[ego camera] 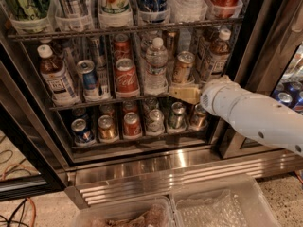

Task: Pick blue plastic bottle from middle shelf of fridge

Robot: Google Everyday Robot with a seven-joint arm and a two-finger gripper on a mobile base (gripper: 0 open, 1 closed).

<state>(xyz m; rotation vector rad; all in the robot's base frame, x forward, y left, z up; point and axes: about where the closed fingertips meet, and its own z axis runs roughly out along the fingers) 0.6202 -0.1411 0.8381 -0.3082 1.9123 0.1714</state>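
The fridge (156, 167) stands open in front of me. Its middle shelf (94, 101) holds two small bottles of brown drink with white caps and pale labels. One is at the far left (56, 77) and one at the far right (215, 56). Between them stand cans and a clear ribbed water bottle (156, 65). My gripper (183, 93), on a white arm coming in from the right, is at the shelf's front edge. It sits just below a gold can (183, 66), left of and lower than the right bottle. It holds nothing that I can see.
The top rack (123, 30) carries tall cans and large bottles. The bottom rack holds short cans (132, 124). The dark door frame (265, 41) rises at the right behind the arm. Two clear plastic bins (222, 202) lie on the floor below. Cables (19, 207) lie at the lower left.
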